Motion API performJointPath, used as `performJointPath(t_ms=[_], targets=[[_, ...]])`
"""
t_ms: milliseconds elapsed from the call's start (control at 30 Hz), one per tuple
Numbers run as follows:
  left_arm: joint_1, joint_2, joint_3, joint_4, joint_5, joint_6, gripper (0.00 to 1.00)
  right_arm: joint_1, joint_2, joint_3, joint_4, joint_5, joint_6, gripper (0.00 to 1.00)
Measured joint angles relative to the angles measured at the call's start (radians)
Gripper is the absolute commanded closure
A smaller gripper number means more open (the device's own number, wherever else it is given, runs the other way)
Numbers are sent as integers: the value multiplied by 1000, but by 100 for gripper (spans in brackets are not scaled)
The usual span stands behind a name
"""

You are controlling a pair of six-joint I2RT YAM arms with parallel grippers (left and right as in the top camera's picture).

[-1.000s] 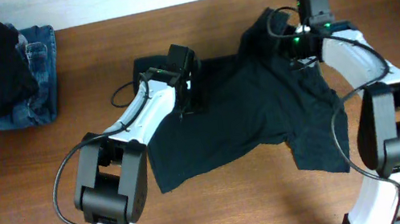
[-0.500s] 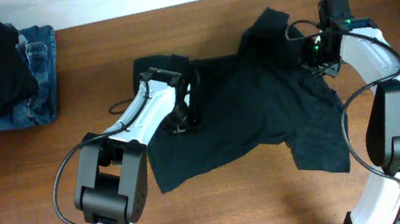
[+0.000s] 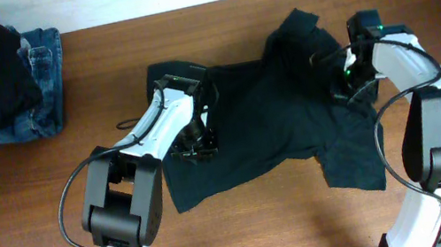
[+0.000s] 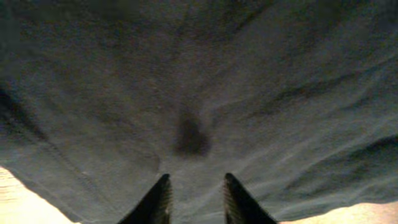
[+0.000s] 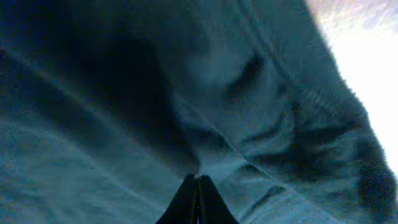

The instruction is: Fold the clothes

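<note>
Okay, left gripper (image 4: pixel 196 183): I see jaws narrowly apart, tips down on T-shirt (image 3: pixel 266 125), nothing pinched.
right gripper (image 5: pixel 198 186): fully closed, pinching a T-shirt fold.

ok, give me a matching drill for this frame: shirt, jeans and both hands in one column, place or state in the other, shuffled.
1. T-shirt
2. jeans
3. left hand
4. right hand

A. fingers shut, pinching a fold of cloth
B. blue, bunched at the far left
C. very dark, spread out in the middle
D. fingers apart, down on the cloth

Pairs: 1-C, 2-B, 3-D, 4-A
</note>
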Motion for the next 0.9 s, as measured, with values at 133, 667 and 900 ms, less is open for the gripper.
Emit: performJointPath(t_ms=[133, 667, 900], targets=[[0, 13, 0, 0, -11, 2, 95, 0, 3, -82, 42, 0, -7, 96], [0, 39, -19, -46, -13, 2, 99, 0, -16, -135, 18, -12, 46, 96], [0, 29, -78, -106, -10, 2, 98, 0, -16, -154, -108, 12, 86, 96]])
